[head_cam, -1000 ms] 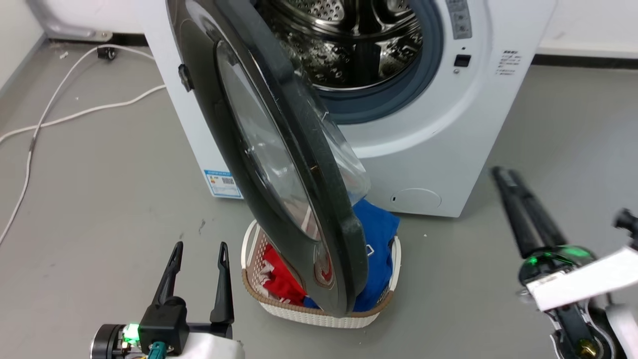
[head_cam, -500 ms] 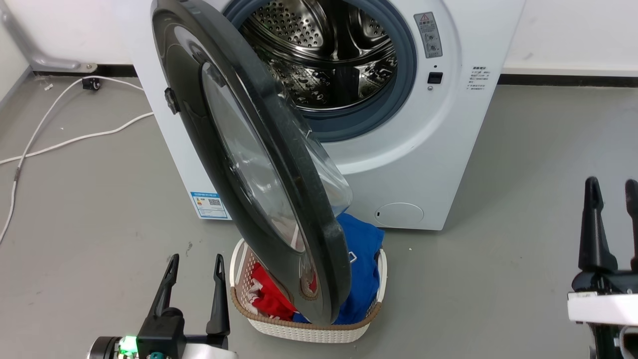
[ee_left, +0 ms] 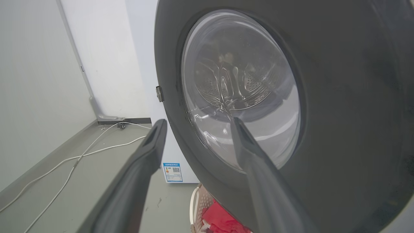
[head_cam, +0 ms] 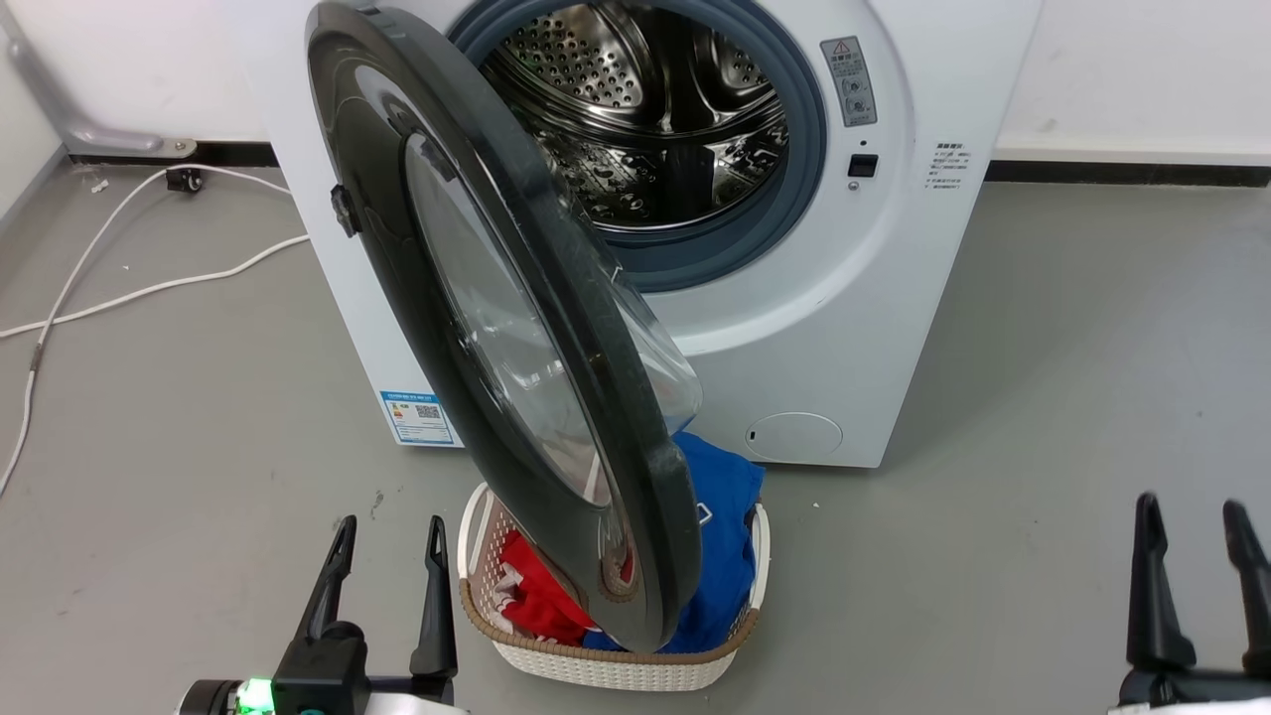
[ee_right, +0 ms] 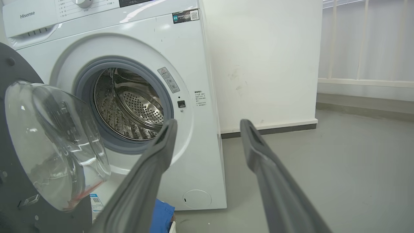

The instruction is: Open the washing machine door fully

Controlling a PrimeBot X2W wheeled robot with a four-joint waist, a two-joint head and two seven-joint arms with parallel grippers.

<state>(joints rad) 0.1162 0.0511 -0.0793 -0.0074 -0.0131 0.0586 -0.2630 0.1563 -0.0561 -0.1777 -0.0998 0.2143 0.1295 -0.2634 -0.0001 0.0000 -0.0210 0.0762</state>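
Note:
The white washing machine (head_cam: 874,328) stands ahead, its steel drum (head_cam: 655,119) exposed inside the grey gasket. The washing machine door (head_cam: 496,328), a glossy black disc with a clear glass bowl, is swung out on its left-side hinge and juts toward me over a basket. My left gripper (head_cam: 387,536) is open at the lower left, clear of the door's outer face (ee_left: 339,97). My right gripper (head_cam: 1192,516) is open at the lower right, well away from the machine (ee_right: 136,48). The door's glass bowl (ee_right: 55,142) bulges at the left of the right wrist view.
A white woven laundry basket (head_cam: 606,660) with red and blue clothes sits on the grey floor under the door's lower edge. White cables (head_cam: 119,288) trail across the floor at the left. A white wall (head_cam: 1142,70) with a dark skirting runs behind.
The whole head picture has shifted, so the camera moved. My right gripper has gone from a tilted pose higher up to upright and open at the lower right. The door stands as before.

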